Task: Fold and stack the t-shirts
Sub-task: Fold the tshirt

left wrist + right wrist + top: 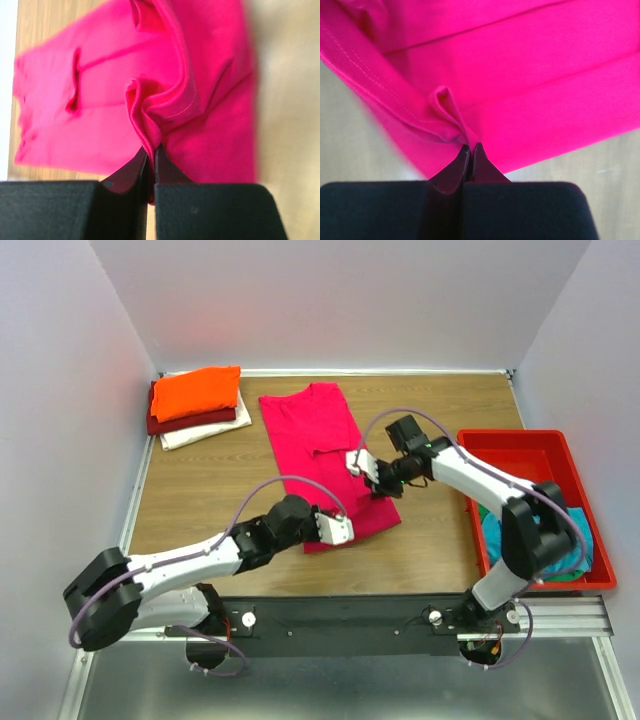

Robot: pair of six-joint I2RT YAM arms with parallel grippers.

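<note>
A bright pink-red t-shirt [315, 430] lies lengthwise on the wooden table, folded narrow. My left gripper [338, 530] is shut on its near bottom edge; the left wrist view shows the cloth [165, 95] bunched between the fingertips. My right gripper [360, 464] is shut on the right corner of the shirt's lifted bottom edge; the right wrist view shows a pinched fold [450, 110] at the tips. A stack of folded shirts sits at the far left: orange [197, 390] on top, dark red [200, 420] under it, cream [205, 432] at the bottom.
A red plastic tray [520, 455] stands at the right edge of the table with teal and green cloth [500, 535] inside, partly hidden by my right arm. Walls close off the left, back and right sides.
</note>
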